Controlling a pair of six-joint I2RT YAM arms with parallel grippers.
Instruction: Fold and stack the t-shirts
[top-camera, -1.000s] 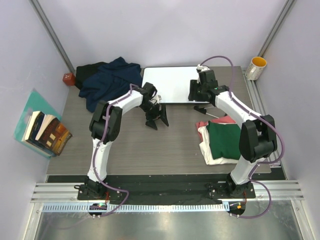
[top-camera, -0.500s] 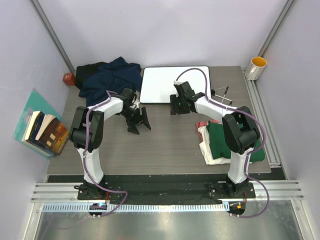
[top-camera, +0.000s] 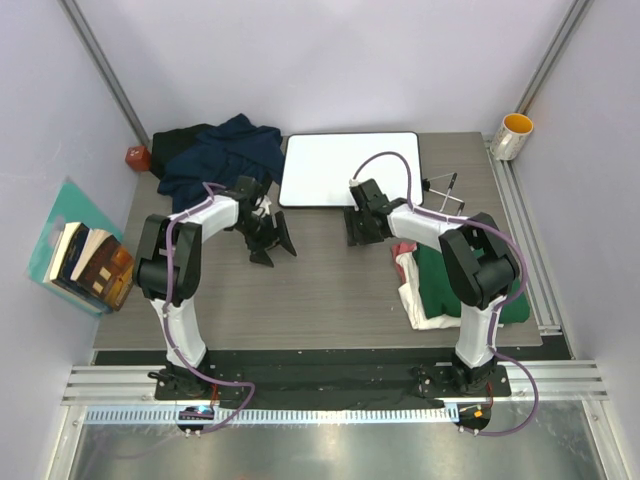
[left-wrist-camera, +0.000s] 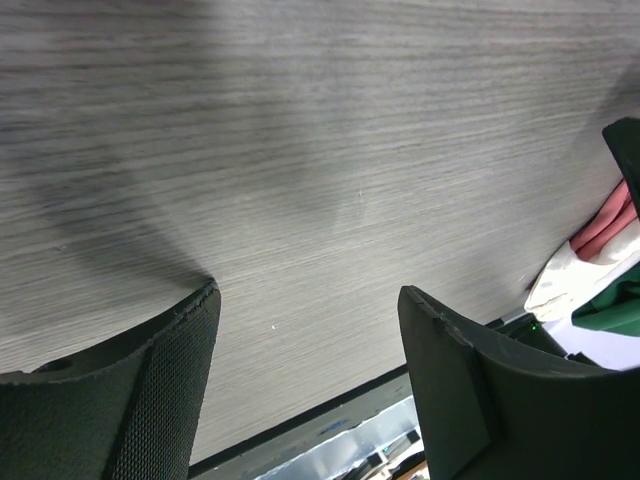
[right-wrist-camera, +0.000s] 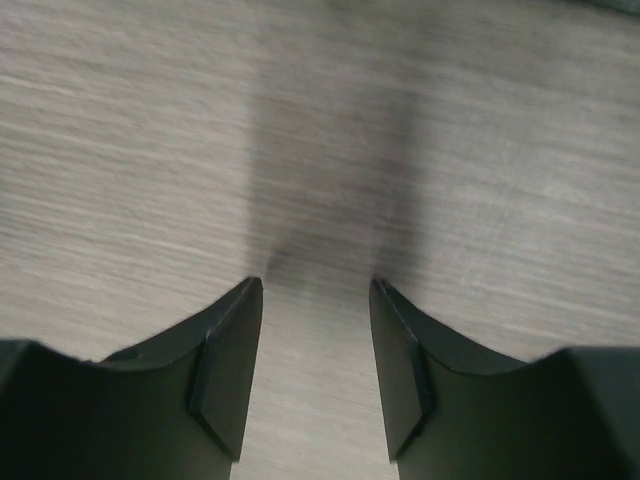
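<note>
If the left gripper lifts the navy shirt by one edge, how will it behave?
Likely floppy: the navy shirt lies crumpled in soft folds, so it should drape and hang rather than hold shape. It overlaps the black shirt, so that may drag along.

Top view bright and evenly lit, crisp all over. Right wrist view soft, worktop (right-wrist-camera: 120, 120) grain smeared, dark shadow (right-wrist-camera: 330, 170) just ahead of the right hand (right-wrist-camera: 315, 290).
</note>
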